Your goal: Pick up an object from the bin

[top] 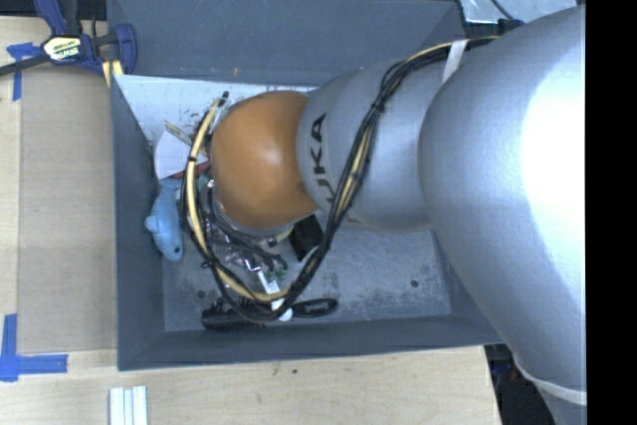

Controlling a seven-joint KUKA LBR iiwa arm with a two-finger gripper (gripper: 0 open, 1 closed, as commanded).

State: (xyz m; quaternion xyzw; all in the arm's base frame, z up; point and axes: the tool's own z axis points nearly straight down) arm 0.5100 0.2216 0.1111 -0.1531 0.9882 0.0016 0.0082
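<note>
- Frankly, I couldn't tell the state of the gripper beneath its orange cover.
- It hung at the left of the bin, just beside a pale blue soft lump.
- I feared closing blind would miss it.

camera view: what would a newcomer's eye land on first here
First the big silver arm, which reaches in from the right and covers much of the grey bin. Its round orange cover sits over the bin's middle. After that, a light blue thing on the bin's left side beside the wrist, with a white piece just above it.
</note>
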